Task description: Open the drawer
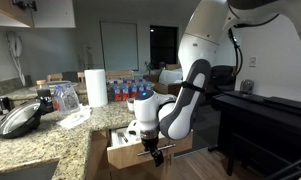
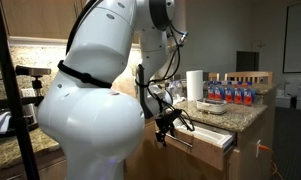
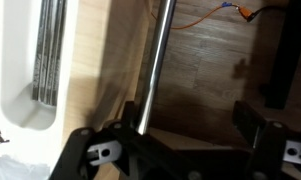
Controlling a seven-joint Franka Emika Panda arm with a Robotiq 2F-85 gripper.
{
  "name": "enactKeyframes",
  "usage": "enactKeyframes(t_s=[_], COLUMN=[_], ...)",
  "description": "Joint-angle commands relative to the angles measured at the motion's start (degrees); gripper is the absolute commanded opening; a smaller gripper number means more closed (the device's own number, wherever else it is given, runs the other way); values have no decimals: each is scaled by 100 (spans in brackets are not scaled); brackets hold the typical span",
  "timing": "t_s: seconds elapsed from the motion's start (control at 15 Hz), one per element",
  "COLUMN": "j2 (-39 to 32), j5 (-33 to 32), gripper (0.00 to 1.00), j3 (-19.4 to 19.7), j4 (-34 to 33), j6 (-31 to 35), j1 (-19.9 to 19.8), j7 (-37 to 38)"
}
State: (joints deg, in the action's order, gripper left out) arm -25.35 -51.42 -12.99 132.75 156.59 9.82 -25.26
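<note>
The drawer [image 1: 123, 152] stands partly pulled out under the granite counter in both exterior views, its light wood front [image 2: 212, 137] facing the room. My gripper [image 1: 155, 153] hangs at that front, pointing down. In the wrist view the silver bar handle [image 3: 156, 70] runs up the picture beside the wood front, and a white cutlery tray [image 3: 15, 70] with utensils [image 3: 48, 50] shows inside at the left. My gripper [image 3: 180, 140] is open. The handle passes between the fingers, close to the left finger [image 3: 102, 150], which hides its lower end.
On the granite counter [image 1: 50, 135] stand a paper towel roll [image 1: 96, 87], several water bottles [image 1: 125, 90], a dark pan [image 1: 18, 120] and a jar. A black piece of furniture [image 1: 265, 125] stands close on the far side of the arm. The wood floor [image 3: 220, 60] lies below.
</note>
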Motion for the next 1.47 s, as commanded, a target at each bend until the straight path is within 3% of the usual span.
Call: enactKeyframes(t_s=[0.0, 0.53, 0.8, 1.0, 1.33, 1.4], j2=[10, -19, 0, 36, 256, 356], j5=[48, 238, 484, 413, 225, 377], gripper=[100, 100, 100, 100, 100, 100], j3=[36, -226, -696, -949, -995, -699], j4=[2, 336, 823, 1042, 1213, 1274], j6=[4, 564, 1253, 1458, 1321, 1409], j1=[41, -367, -1071, -1395, -1321, -974], j7=[-36, -848, -1640, -1769, -1398, -1400])
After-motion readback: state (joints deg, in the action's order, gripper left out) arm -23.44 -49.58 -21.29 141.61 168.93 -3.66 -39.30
